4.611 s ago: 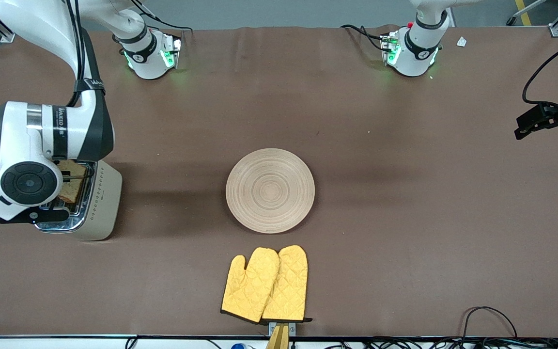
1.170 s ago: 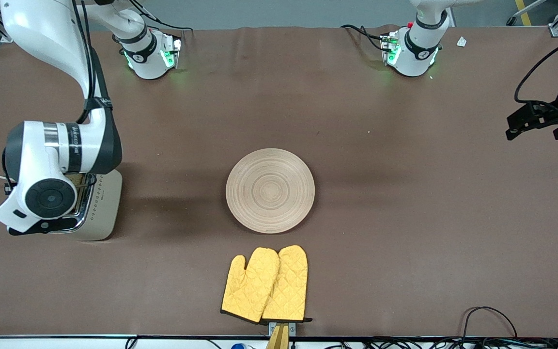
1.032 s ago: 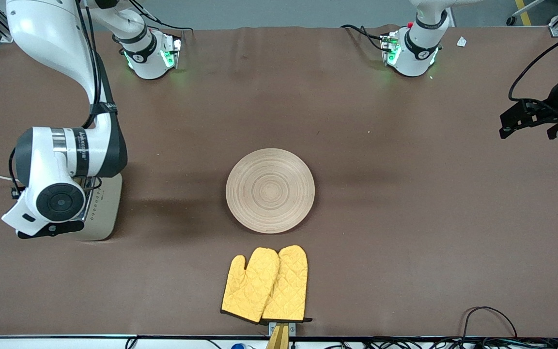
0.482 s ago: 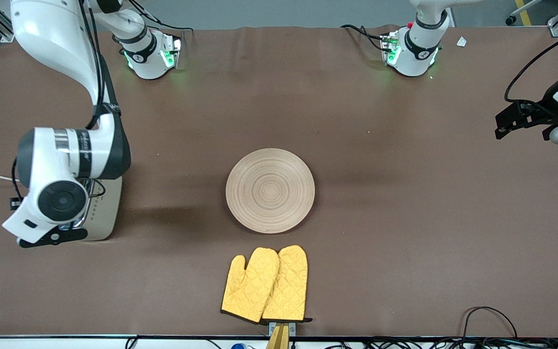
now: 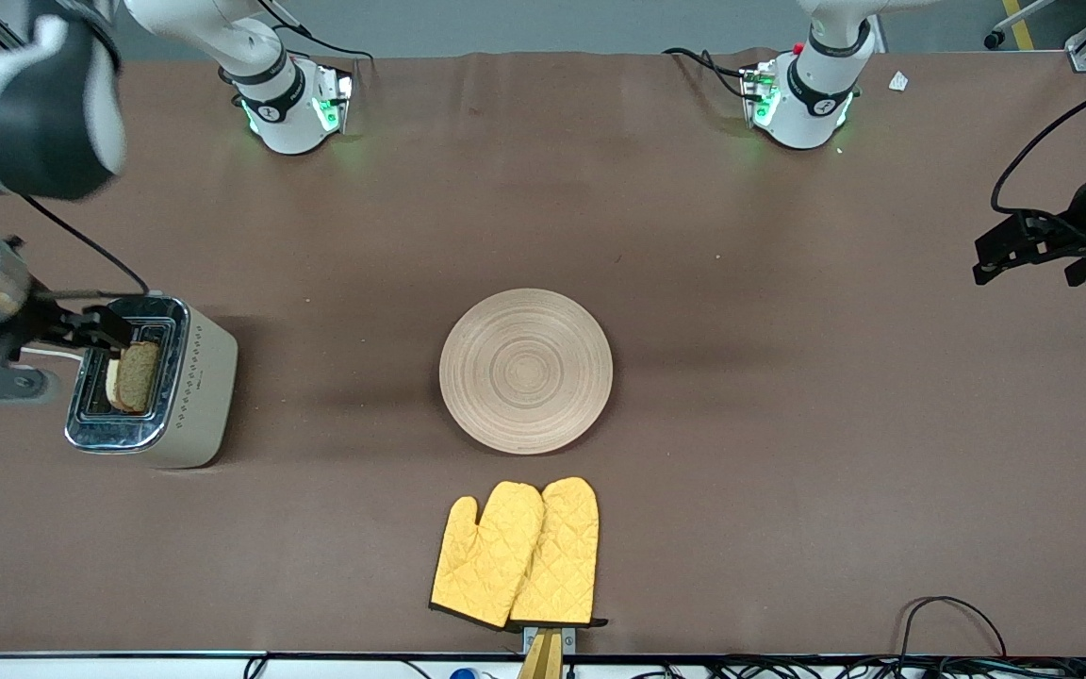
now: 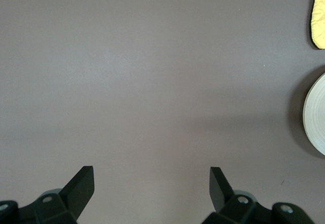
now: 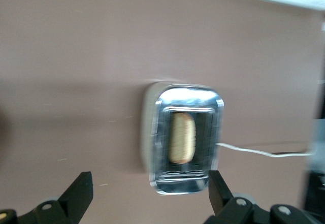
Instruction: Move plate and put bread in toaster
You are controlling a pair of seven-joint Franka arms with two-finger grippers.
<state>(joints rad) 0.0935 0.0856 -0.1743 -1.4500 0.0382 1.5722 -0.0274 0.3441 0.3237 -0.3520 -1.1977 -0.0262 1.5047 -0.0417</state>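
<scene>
Bread (image 5: 136, 376) stands upright in a slot of the toaster (image 5: 192, 389), top edge poking out; lower part hidden inside. Toaster sits at the right arm's end of the worktop (image 5: 788, 424), its cord mostly hidden by the arm in the front view. Right hand (image 7: 148, 186) up in the air over the toaster, fingers spread wide, holding nothing; right wrist view blurred. Plate (image 5: 526, 371) mid-worktop, bare, cut off at the edge of the left wrist view. Yellow oven mitts (image 5: 517, 554) lie nearer the front camera than the plate. Left hand (image 6: 151, 183) waits over bare worktop at the left arm's end, released, partly cut off in the front view.
</scene>
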